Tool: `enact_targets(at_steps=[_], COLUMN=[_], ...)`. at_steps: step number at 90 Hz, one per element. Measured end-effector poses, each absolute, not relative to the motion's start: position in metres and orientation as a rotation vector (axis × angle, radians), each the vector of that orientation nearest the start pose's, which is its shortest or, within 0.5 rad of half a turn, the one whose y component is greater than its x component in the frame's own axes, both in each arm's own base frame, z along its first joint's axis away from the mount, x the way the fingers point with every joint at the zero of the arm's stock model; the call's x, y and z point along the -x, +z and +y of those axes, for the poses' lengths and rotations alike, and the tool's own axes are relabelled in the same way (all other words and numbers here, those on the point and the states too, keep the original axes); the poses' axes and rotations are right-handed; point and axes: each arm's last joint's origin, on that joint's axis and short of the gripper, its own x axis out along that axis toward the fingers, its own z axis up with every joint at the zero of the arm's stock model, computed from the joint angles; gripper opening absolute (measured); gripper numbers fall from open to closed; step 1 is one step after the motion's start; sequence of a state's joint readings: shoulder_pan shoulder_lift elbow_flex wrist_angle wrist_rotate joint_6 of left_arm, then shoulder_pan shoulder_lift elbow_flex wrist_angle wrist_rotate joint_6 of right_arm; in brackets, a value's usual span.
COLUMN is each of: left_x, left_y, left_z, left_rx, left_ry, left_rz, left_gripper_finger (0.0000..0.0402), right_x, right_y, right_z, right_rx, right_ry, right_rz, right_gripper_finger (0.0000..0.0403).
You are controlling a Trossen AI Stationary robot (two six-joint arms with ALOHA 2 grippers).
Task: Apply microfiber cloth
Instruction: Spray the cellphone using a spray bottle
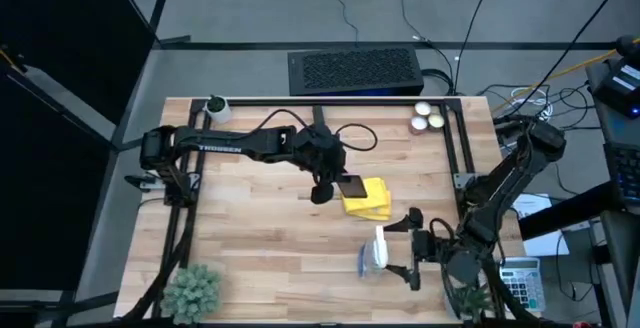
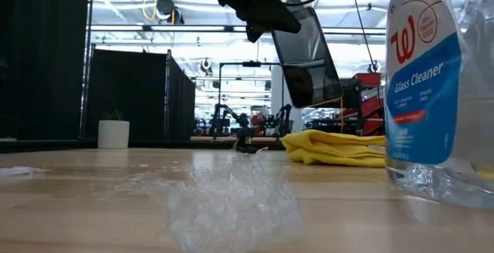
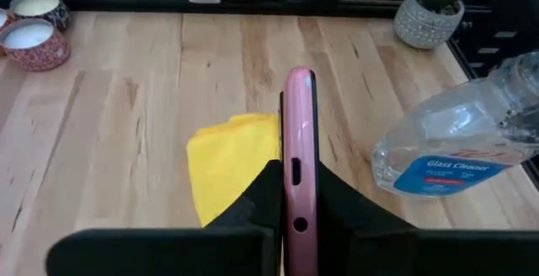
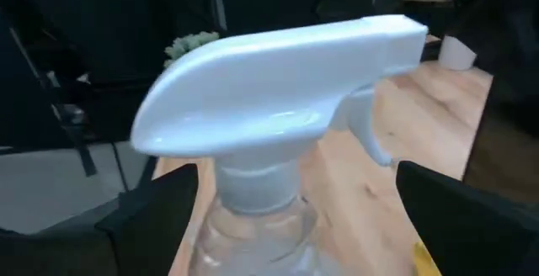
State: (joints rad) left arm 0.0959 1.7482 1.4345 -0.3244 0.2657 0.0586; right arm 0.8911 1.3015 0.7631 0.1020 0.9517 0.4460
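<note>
Left gripper (image 1: 333, 185): near table centre; we find its jaws clamped on the phone (image 3: 300, 162), held on edge and raised above the table, pink case to one side; fingers (image 3: 341, 213) grip the lower end.
Right gripper (image 1: 412, 253): at about 4 o'clock on the table; its jaws stand spread either side of the spray bottle (image 1: 373, 251); we see no contact, so we judge the bottle not gripped.
Cloth (image 1: 364, 198): yellow, bunched flat on the wood, just at 3 o'clock of the left gripper and directly beneath the phone's far end; bottle lies at 5 o'clock of it, apart.
Step in hand: we judge it to be bringing phone glass to cloth.
Advice: lower the phone squarely with the screen side down; keep the grip firm near the end; move slowly so that the cloth does not slide or fold.
Risk: loose cloth may drag along the wood rather than wipe.
</note>
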Motion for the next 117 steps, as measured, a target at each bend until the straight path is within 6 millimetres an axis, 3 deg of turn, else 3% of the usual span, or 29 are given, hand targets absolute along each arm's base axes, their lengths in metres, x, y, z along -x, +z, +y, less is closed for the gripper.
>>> enact_targets(at_steps=[36,63,117], left_x=[-0.395,-0.400,-0.416], left_y=[0.289,0.297,0.316], left_z=[0.030,0.028,0.017], left_rx=[0.056,0.069,0.096], left_ry=[-0.185,-0.204,-0.271], left_rz=[0.604,0.514,0.367], left_gripper_finger=[0.0018,0.0018,0.0018], right_x=[-0.190,-0.201,-0.200], right_y=[0.254,0.244,0.246], right_z=[0.196,0.196,0.195], right_rx=[-0.022,-0.011,-0.023], right_ry=[-0.127,-0.137,-0.137], right_rz=[0.183,0.200,0.193], right_gripper_finger=[0.0387,0.0385,0.0340])
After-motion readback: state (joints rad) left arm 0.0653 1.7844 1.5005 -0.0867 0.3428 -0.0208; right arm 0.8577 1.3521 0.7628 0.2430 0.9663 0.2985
